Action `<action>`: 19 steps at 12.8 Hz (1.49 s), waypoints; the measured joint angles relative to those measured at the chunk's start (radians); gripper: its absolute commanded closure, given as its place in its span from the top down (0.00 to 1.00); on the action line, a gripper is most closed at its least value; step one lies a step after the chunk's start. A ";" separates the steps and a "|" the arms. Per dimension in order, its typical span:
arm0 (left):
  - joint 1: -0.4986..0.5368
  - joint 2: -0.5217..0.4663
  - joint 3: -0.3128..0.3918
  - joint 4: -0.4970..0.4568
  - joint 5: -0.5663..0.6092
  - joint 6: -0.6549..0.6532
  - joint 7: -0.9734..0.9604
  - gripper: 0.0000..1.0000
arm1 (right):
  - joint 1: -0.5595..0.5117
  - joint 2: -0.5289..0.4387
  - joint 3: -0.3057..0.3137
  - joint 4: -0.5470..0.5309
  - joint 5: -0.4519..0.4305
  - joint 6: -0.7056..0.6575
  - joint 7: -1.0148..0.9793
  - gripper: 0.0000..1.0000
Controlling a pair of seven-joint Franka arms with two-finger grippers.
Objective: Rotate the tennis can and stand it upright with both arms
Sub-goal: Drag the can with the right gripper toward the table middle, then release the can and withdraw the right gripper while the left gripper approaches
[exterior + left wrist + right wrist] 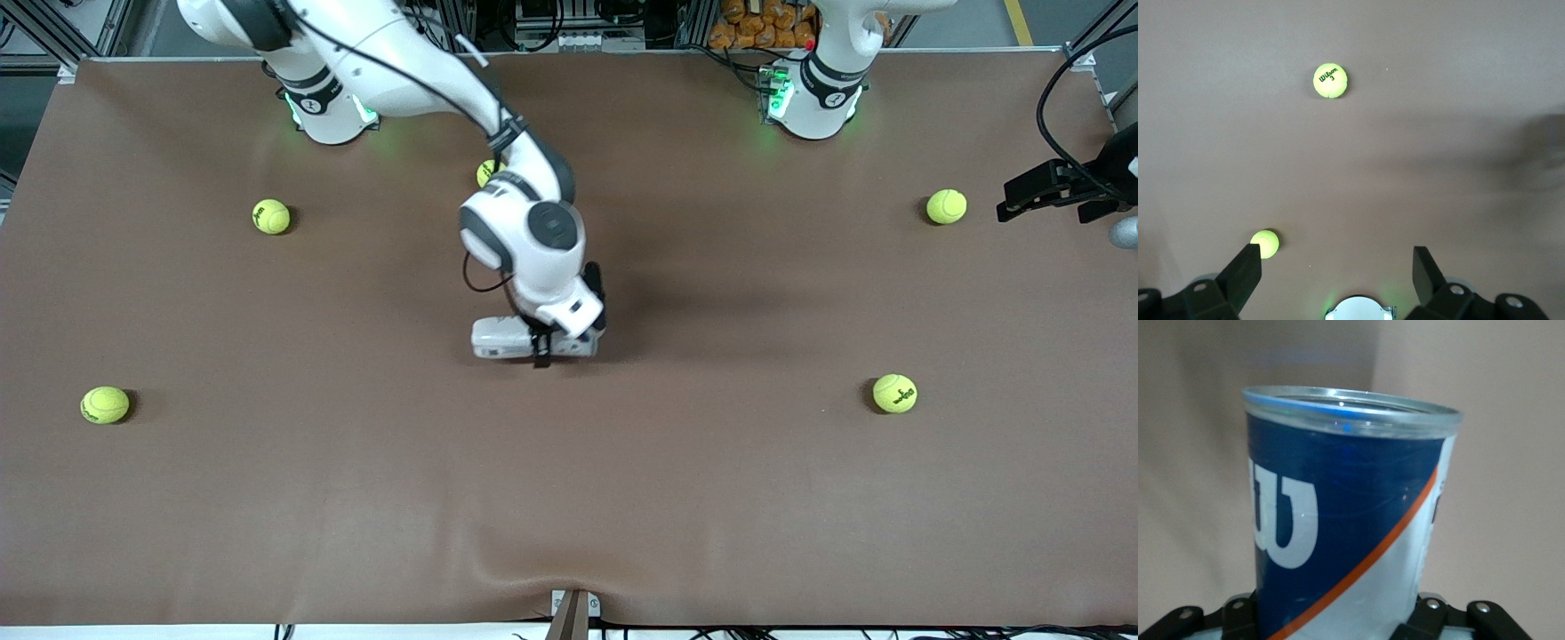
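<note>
Blue-white tennis can [1345, 520], silvery rim

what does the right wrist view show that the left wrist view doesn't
Only the right wrist view shows the can: blue label, white W, orange stripe, clear rim, with the right tool shut on it.

Only the left wrist view shows two balls, one printed Wilson 3 and another beside a finger of the open left tool, plus a green-lit base.

Both show the brown table.
</note>
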 measured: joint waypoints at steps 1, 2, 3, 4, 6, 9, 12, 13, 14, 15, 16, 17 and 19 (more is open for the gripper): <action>0.000 0.000 0.000 0.000 0.000 0.000 0.000 1.00 | 0.015 0.015 -0.002 -0.001 -0.029 0.000 0.021 0.81; 0.001 0.000 0.000 0.000 0.000 0.000 0.000 1.00 | 0.018 0.030 -0.004 -0.001 -0.042 0.004 0.028 1.00; 0.001 0.001 0.000 0.000 0.000 0.000 0.000 1.00 | 0.017 0.045 -0.010 -0.001 -0.045 0.011 0.028 1.00; 0.001 0.001 0.000 0.000 0.000 0.000 0.000 1.00 | 0.016 0.053 -0.016 0.000 -0.045 0.017 0.028 1.00; 0.001 0.004 0.000 0.000 0.000 0.000 0.000 1.00 | 0.013 0.055 -0.022 0.005 -0.045 0.022 0.029 1.00; 0.002 0.010 0.000 -0.001 0.000 0.000 0.000 1.00 | 0.014 0.034 -0.020 0.028 -0.044 -0.001 0.069 1.00; 0.002 0.025 0.000 -0.002 -0.010 0.002 0.000 1.00 | 0.016 -0.063 -0.014 0.044 0.020 -0.145 0.119 1.00; 0.003 0.039 0.000 -0.003 -0.036 0.008 0.000 1.00 | 0.015 -0.107 -0.016 0.046 0.045 -0.193 0.148 1.00; 0.003 0.057 0.000 -0.003 -0.073 0.013 0.000 1.00 | 0.010 -0.151 -0.020 0.047 0.057 -0.237 0.196 1.00; 0.003 0.081 0.000 -0.003 -0.113 0.017 0.000 1.00 | -0.006 -0.188 -0.026 0.047 0.059 -0.277 0.255 1.00; 0.004 0.107 0.000 -0.004 -0.156 0.024 0.000 1.00 | -0.036 -0.219 -0.030 0.046 0.060 -0.309 0.310 1.00; 0.005 0.134 0.000 -0.004 -0.204 0.036 0.000 1.00 | -0.082 -0.245 -0.033 0.046 0.060 -0.328 0.351 1.00; 0.012 0.198 0.001 -0.007 -0.340 0.058 -0.001 1.00 | -0.211 -0.290 -0.040 0.045 0.073 -0.341 0.383 1.00</action>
